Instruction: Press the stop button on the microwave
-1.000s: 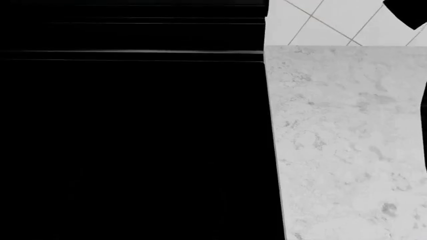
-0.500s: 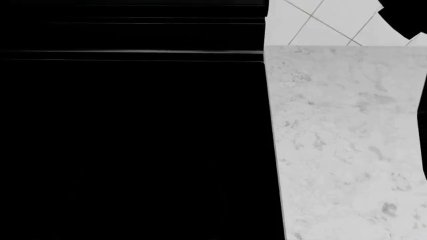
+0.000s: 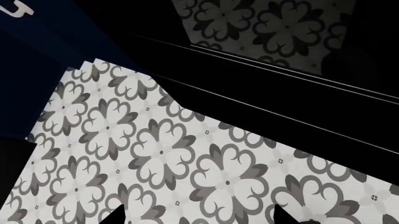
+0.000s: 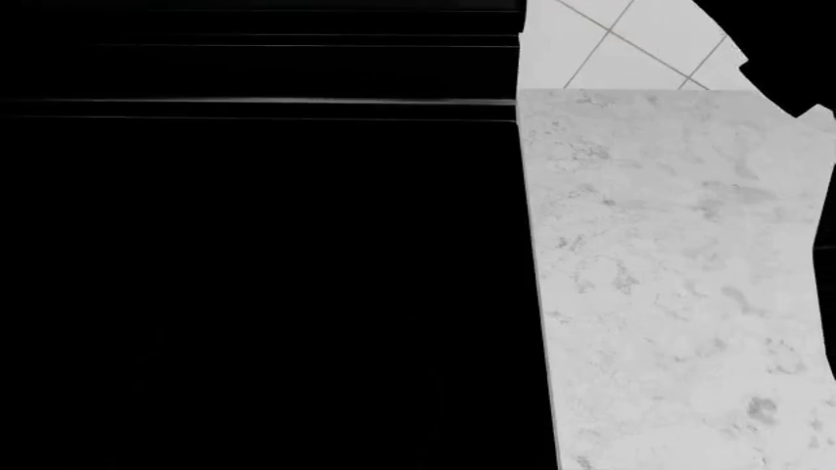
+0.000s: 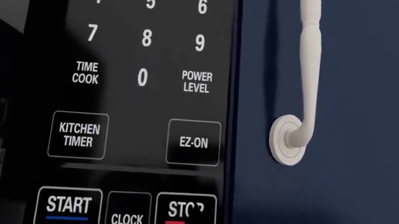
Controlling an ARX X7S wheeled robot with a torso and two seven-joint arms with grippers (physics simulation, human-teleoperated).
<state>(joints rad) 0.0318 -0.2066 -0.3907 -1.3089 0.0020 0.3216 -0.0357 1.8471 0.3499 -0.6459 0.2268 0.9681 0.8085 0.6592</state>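
Note:
In the right wrist view the microwave's black control panel [image 5: 137,93] fills the frame very close up. The STOP button [image 5: 186,210] sits at the panel's lower corner, beside CLOCK [image 5: 128,217] and START [image 5: 68,205]. Something dark covers part of the STOP lettering; my right gripper's fingers cannot be made out. In the head view a black shape [image 4: 784,44] of my right arm reaches in at the upper right. My left gripper [image 3: 198,220] is open and empty, with its dark fingertips [image 3: 115,217] wide apart over patterned floor tiles [image 3: 162,154].
A navy cabinet door [image 5: 349,177] with a white handle [image 5: 305,93] stands right beside the panel. In the head view a marble counter [image 4: 679,274] lies at right below a white tiled wall [image 4: 614,39]; a large black surface [image 4: 261,274] fills the left.
In the head view the black shape of my right arm has spread leftward and down across the tiled wall at the upper right. The rest is unchanged.

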